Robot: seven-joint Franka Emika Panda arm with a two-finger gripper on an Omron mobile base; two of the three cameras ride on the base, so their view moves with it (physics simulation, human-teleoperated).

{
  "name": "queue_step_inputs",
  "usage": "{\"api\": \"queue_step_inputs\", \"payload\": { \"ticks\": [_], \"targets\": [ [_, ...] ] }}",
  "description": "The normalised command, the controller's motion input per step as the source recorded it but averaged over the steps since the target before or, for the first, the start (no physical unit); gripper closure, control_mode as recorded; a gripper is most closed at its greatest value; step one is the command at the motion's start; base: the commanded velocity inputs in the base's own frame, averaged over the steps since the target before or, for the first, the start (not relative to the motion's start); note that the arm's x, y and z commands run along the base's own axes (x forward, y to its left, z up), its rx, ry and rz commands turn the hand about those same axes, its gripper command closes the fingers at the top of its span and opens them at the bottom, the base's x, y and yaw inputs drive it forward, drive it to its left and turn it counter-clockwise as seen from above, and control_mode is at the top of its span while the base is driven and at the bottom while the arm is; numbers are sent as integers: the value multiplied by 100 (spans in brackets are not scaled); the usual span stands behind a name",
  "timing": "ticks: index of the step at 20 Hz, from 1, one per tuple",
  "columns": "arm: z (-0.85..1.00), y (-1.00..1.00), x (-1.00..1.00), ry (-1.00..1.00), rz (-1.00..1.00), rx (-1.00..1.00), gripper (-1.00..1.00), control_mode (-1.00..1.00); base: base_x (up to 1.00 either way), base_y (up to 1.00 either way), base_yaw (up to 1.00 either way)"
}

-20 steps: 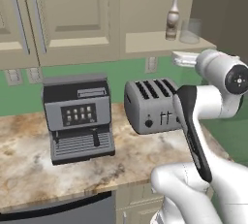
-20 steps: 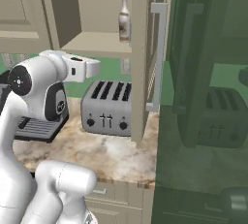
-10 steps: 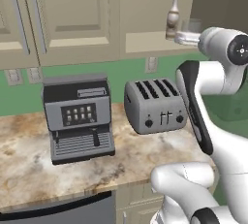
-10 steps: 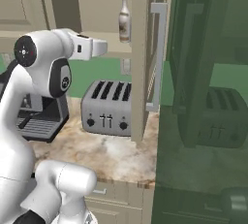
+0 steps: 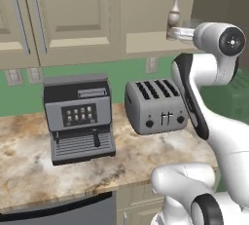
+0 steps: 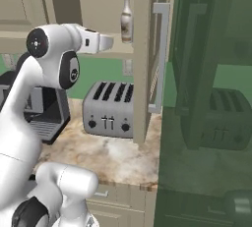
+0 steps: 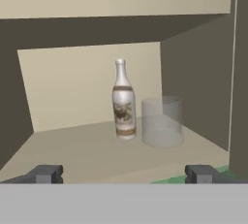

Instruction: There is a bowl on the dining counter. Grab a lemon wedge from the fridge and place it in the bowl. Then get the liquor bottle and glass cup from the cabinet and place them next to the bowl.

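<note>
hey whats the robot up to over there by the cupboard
The white arm has its gripper raised to the open wall cabinet, jaws wide apart and holding nothing. On the shelf ahead stand the liquor bottle and, right beside it, the clear glass cup, both upright and untouched. Neither has been picked up yet. Below, a toaster and coffee machine sit on the stone counter.

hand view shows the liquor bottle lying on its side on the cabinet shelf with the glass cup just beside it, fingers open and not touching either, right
Not quite. The liquor bottle stands upright on the cabinet shelf, not on its side; the hand view shows this, and the right base view agrees. The rest holds: the glass cup stands just beside it, and the fingers are open and touch neither.
</note>
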Motion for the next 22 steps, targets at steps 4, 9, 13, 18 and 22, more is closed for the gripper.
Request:
{"api": "queue_step_inputs", "payload": {
  "ticks": [4,9,13,18,22],
  "targets": [
    [0,-11,44,0,3,0,-100,-100,0,0,0],
    [2,-18,45,-4,8,0,-100,-100,0,0,0],
    [16,-12,50,-2,4,0,-100,-100,0,0,0],
    [22,-15,24,0,0,0,-100,-100,0,0,0],
    [19,-13,16,-1,0,0,-100,-100,0,0,0]
  ]
}}
